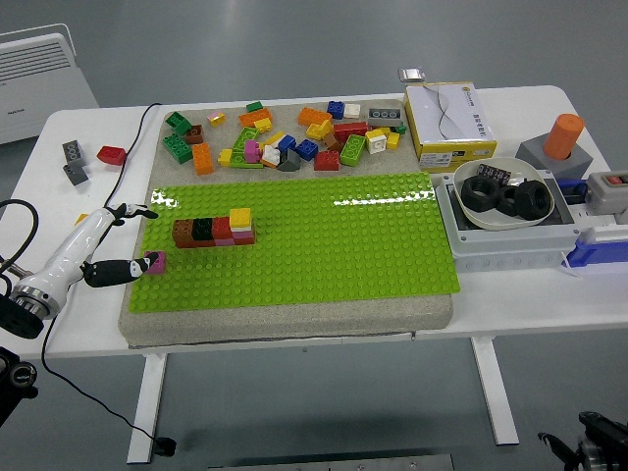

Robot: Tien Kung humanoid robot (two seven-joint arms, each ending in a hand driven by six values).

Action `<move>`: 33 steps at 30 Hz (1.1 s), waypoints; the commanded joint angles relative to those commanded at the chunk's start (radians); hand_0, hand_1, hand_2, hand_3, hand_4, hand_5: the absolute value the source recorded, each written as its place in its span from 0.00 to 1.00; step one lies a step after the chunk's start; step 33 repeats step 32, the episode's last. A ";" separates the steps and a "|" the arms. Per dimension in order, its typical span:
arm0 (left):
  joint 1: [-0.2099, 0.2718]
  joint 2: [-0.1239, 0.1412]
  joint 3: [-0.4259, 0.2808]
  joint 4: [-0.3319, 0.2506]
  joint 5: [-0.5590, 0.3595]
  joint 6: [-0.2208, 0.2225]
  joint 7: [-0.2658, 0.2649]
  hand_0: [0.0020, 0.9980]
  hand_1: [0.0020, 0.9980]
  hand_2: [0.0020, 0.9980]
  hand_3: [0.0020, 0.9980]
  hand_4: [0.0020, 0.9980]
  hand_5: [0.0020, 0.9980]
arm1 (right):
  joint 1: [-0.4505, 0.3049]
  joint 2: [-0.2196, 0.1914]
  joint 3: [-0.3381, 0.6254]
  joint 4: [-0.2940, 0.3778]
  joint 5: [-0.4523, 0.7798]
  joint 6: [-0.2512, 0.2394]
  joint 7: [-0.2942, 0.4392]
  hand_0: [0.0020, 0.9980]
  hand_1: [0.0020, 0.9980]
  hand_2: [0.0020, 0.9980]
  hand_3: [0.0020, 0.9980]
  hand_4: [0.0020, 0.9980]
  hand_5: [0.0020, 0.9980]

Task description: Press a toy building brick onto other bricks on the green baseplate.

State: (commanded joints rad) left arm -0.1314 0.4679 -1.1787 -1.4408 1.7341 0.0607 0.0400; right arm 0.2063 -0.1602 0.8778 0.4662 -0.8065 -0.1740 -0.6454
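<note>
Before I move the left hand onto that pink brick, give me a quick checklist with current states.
1. Left hand in view at the baseplate's left edge: ok.
2. Hand holding nothing: ok.
3. Pink brick within the fingers: not ok, a fingertip only reaches it.
4. Row of bricks on green baseplate unobstructed: ok.
5. Pink brick seated on studs or loose: cannot tell.
6. Right hand: partly in view.
</note>
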 joint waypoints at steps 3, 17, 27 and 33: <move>0.007 -0.001 -0.019 0.006 0.030 -0.028 0.028 0.89 0.93 0.88 0.76 0.74 0.05 | -0.005 -0.005 -0.003 -0.005 0.007 0.001 0.000 0.58 0.58 0.67 0.82 0.96 1.00; -0.004 -0.019 -0.058 0.025 0.050 -0.072 0.050 0.89 0.95 0.89 0.77 0.75 0.04 | -0.019 -0.001 0.005 0.003 0.002 -0.004 0.000 0.58 0.59 0.67 0.82 0.94 1.00; -0.016 -0.022 -0.036 0.032 0.042 -0.088 0.049 0.90 0.95 0.89 0.77 0.75 0.04 | -0.021 0.002 -0.001 0.005 0.009 -0.007 0.000 0.58 0.59 0.67 0.82 0.92 1.00; -0.022 -0.021 -0.026 0.037 0.039 -0.093 0.050 0.90 0.95 0.89 0.77 0.75 0.04 | -0.023 0.002 -0.004 0.006 0.013 -0.009 0.000 0.58 0.59 0.67 0.82 0.92 1.00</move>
